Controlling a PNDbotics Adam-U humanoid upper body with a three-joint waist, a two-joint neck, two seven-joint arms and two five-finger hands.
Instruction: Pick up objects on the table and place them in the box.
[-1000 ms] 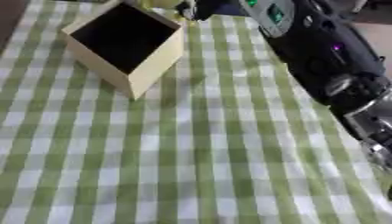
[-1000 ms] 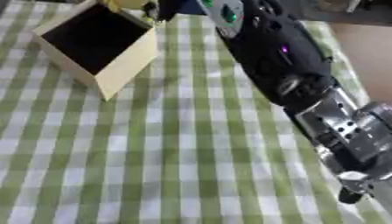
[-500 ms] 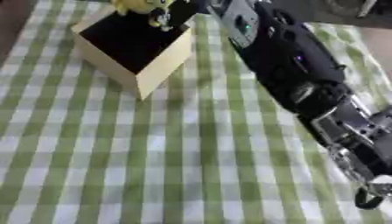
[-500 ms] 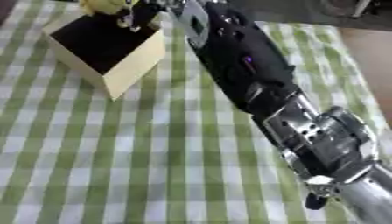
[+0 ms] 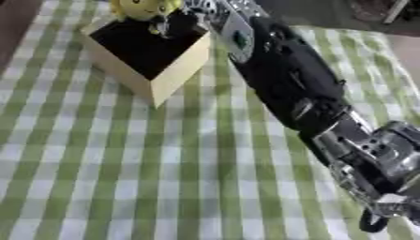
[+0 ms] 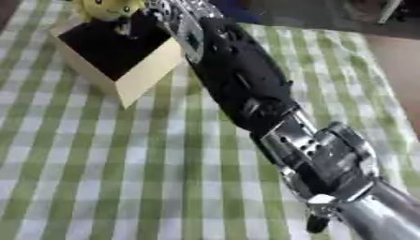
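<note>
The right hand point(image 5: 187, 18) reaches out over the far side of the box point(image 5: 176, 75), its fingers curled around a yellow toy point(image 5: 141, 8), held above the dark opening so a release would probably drop it inside. The box sits on a green checked tablecloth point(image 5: 123, 164). The left hand does not show.
</note>
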